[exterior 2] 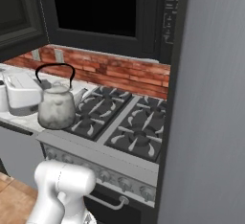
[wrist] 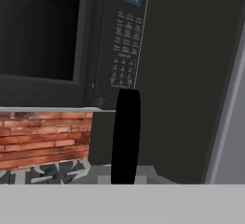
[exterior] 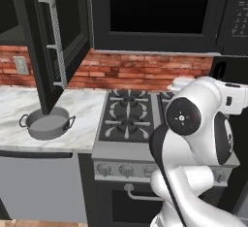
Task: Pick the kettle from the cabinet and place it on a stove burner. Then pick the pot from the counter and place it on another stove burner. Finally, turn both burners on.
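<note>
The silvery kettle (exterior 2: 56, 107) with its tall black arched handle (exterior 2: 54, 66) hangs by the stove's front left corner in the right base view. My gripper (exterior 2: 36, 85) is shut on the handle's left side, and the white hand (exterior 2: 20, 94) lies level beside it. In the hand view the handle (wrist: 126, 137) is a black upright bar dead ahead. I cannot tell which burner (exterior: 127, 124) the kettle hangs over. The grey pot (exterior: 47, 124) with two loop handles sits on the marble counter (exterior: 85, 107) left of the stove (exterior 2: 136, 139). The black cabinet (exterior: 9, 12) stands open.
The open cabinet door (exterior: 54, 41) with its steel handle hangs over the counter just behind the pot. A black microwave (exterior: 160, 8) with keypad (wrist: 124, 46) sits above the stove. Knobs (exterior: 104, 169) line the range front. A tall grey panel (exterior 2: 210, 98) walls the stove's right side.
</note>
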